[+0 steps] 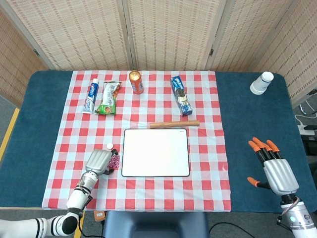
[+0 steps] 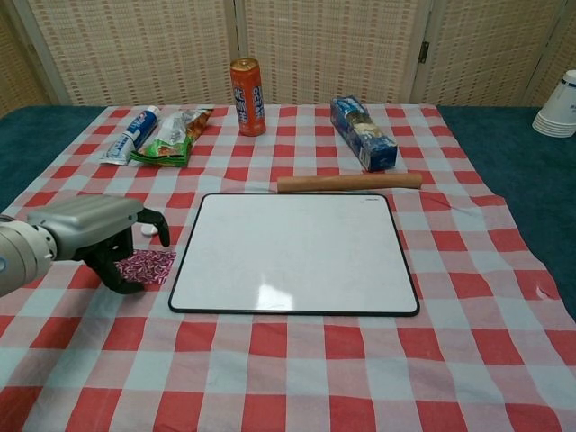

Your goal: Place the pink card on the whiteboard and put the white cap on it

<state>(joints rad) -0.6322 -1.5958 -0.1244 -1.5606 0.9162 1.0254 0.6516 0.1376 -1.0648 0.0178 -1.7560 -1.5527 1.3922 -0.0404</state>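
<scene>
The pink patterned card (image 1: 114, 161) (image 2: 150, 265) lies on the checked cloth just left of the whiteboard (image 1: 155, 152) (image 2: 292, 252). My left hand (image 1: 98, 161) (image 2: 90, 229) arches over the card's left part. Its thumb touches the card's near left edge and its fingers are curled above, apart from the thumb. The small white cap (image 1: 109, 146) (image 2: 146, 230) sits just behind the card, partly hidden by a fingertip in the chest view. My right hand (image 1: 273, 166) hovers open over the blue table at the far right, holding nothing.
Along the back of the cloth lie a toothpaste tube (image 1: 91, 95), a green snack bag (image 1: 108, 98), an orange can (image 1: 136, 82) and a blue box (image 1: 181, 95). A wooden stick (image 1: 174, 124) lies against the whiteboard's far edge. Stacked paper cups (image 1: 261, 83) stand back right.
</scene>
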